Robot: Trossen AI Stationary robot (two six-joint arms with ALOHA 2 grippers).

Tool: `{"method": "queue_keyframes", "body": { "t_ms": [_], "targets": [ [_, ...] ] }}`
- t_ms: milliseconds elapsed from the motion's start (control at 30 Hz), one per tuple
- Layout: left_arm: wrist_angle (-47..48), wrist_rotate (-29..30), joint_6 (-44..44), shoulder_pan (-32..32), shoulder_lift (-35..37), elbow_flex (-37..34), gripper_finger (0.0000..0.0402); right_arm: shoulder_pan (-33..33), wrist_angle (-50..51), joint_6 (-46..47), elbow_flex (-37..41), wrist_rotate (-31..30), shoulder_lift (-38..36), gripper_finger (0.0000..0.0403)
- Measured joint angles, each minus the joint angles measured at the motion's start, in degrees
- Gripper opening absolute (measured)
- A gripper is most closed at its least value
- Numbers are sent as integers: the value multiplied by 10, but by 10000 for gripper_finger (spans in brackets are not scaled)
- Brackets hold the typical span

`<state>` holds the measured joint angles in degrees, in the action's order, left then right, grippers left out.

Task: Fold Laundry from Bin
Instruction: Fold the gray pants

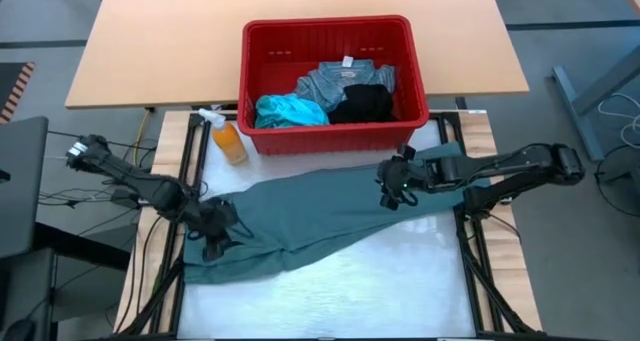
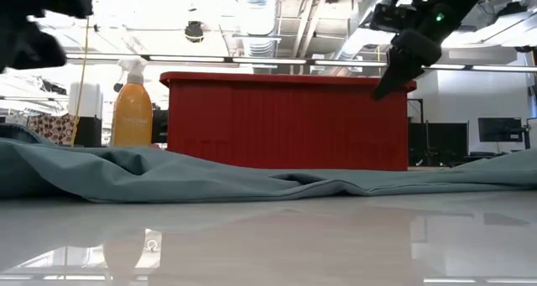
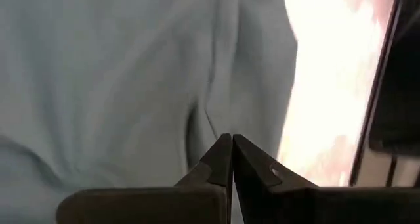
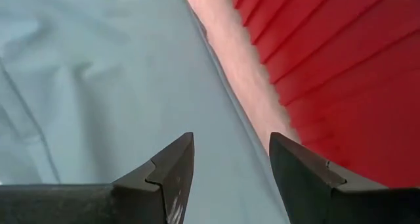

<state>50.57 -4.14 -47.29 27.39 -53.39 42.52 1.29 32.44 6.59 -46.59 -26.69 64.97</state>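
Note:
The grey-green garment [image 1: 320, 216] lies spread in a slanting band on the white table top, wrinkled at its left end; it also shows in the low view [image 2: 210, 181]. My left gripper [image 1: 215, 231] is shut and raised over the garment's left end [image 3: 98, 73]. My right gripper [image 1: 390, 193] is open and hangs clear above the garment's far right part [image 4: 98, 73], just in front of the red bin [image 1: 325, 23]. In the bin lie a mottled blue-grey garment [image 1: 345, 81], a turquoise one [image 1: 290, 109] and a black one [image 1: 362, 103].
An orange spray bottle [image 1: 228, 141] stands left of the bin, at the table's far left. The bin's near wall [image 2: 285, 118] closes off the far side. Black frame rails [image 1: 470, 241] run along the table's left and right sides. Bare white table [image 1: 380, 281] lies near the front edge.

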Motion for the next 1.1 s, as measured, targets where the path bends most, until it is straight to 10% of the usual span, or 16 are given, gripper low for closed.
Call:
{"method": "queue_keyframes", "body": {
  "t_ms": [667, 1100],
  "targets": [
    [33, -25, -72, 164, -145, 0, 195, 23, 4, 9, 0, -4, -1, 221],
    [50, -1, -27, 223, -283, 0, 156, 24, 1, 9, 0, -4, -1, 221]
  ]
}}
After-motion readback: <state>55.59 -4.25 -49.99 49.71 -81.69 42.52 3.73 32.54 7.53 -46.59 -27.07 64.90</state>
